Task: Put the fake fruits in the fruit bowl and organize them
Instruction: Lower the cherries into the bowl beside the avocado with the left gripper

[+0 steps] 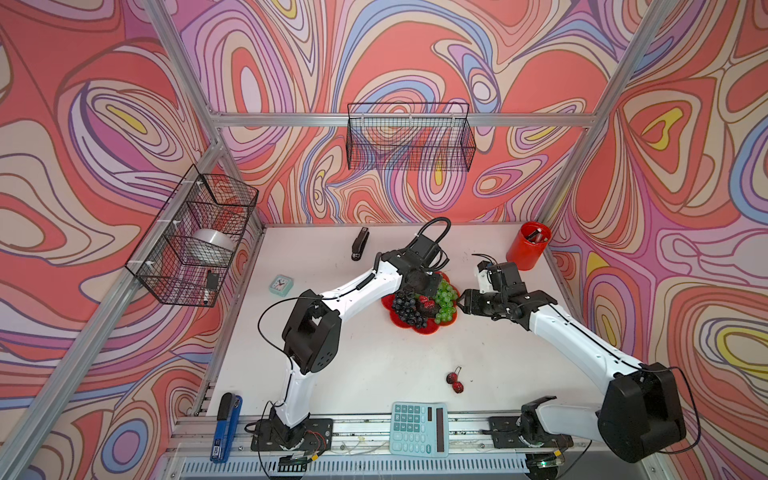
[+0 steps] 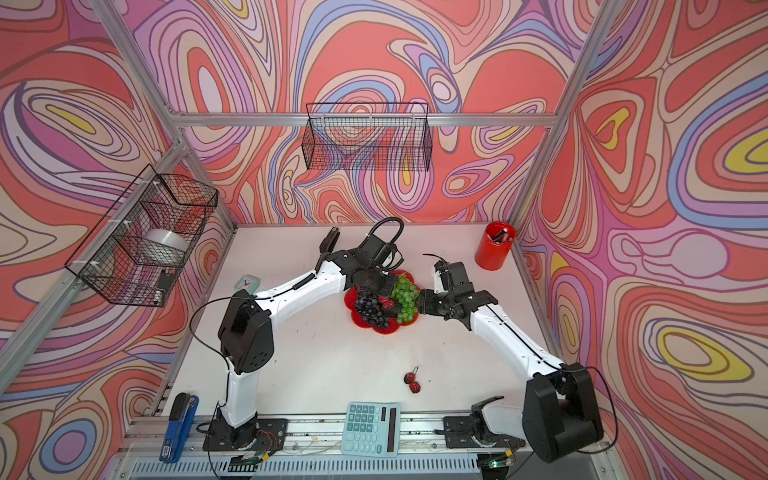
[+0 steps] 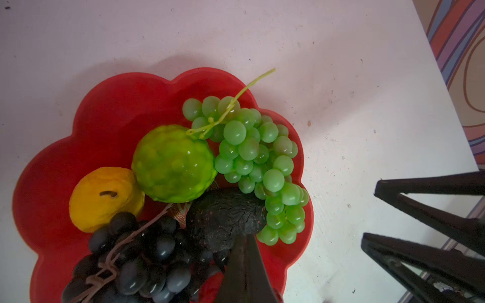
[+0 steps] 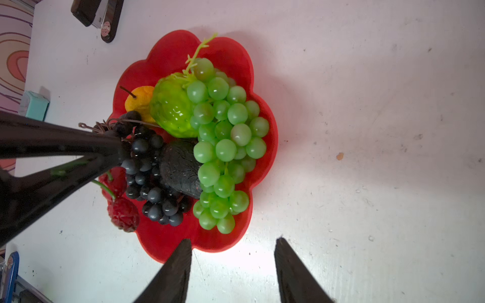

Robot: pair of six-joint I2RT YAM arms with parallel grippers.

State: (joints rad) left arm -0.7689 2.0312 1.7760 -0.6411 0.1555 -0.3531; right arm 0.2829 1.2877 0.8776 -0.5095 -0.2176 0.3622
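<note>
Presently, clenched left gripper [image 4: 120, 150] holds bumpy red berries by their green stem above scalloped red bowl [image 4: 157, 241]; right gripper [image 4: 233, 239] gapes empty.

I'm working a robot lab test cell: an aluminium frame [image 1: 332, 120] boxes in the white table [image 1: 374, 374], swirl-printed backdrop walls [image 1: 124, 124] stand all round, and a wire basket [image 1: 409, 137] hangs beyond my left hand [image 1: 419, 291].

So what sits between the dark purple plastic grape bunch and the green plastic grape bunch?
The dark wrinkled avocado, wedged between them, shown clearly in the right wrist view.
</note>
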